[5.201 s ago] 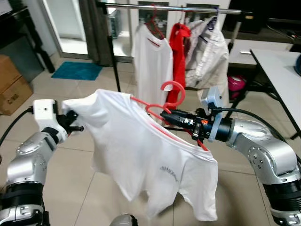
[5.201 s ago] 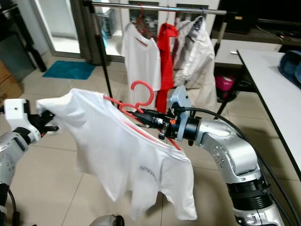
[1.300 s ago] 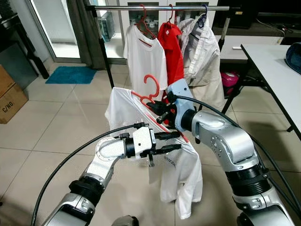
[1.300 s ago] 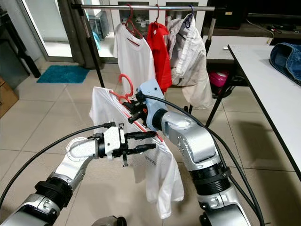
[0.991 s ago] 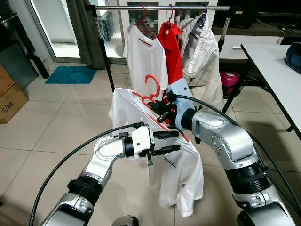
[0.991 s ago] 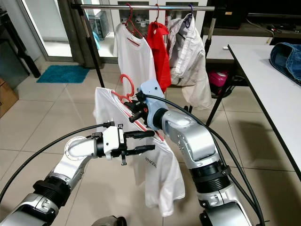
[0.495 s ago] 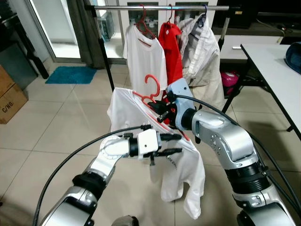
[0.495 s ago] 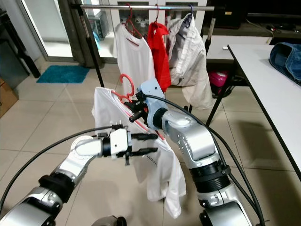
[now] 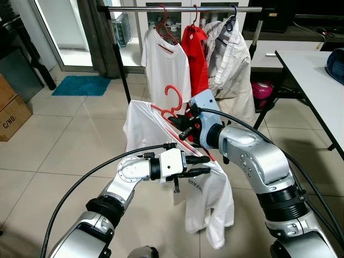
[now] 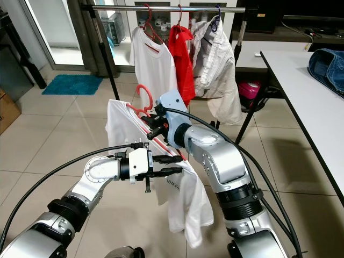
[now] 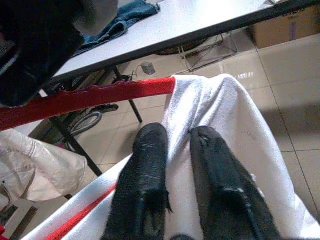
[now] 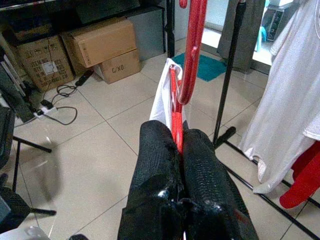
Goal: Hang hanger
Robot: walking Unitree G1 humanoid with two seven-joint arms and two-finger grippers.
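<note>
a red plastic hanger point(image 9: 173, 110) carrying a white t-shirt point(image 9: 201, 191) is held up in front of the robot, short of the clothes rail point(image 9: 177, 8) that crosses the back of the room. the right gripper point(image 9: 181, 127) has its two black fingers point(image 12: 201, 167) pressed together on the hanger's red stem just under the hook, as the right wrist view shows. the left gripper point(image 9: 203, 164) reaches across from the left and has its fingers parted around a fold of the shirt's white fabric near the hanger's lower shoulder end; in the left wrist view its fingers point(image 11: 147, 165) stand apart with the cloth loose between them. the shirt drapes unevenly, one sleeve hanging toward the tiled floor point(image 9: 64, 145). on the rail hang another white t-shirt point(image 9: 165, 67), a red garment point(image 9: 198, 59) and a pale shirt point(image 9: 232, 64), side by side. a white table point(image 9: 317, 80) stands on the right, a blue mat point(image 9: 81, 85) lies on the floor at the back left, and a cardboard box point(image 9: 12, 110) sits at the left edge.
</note>
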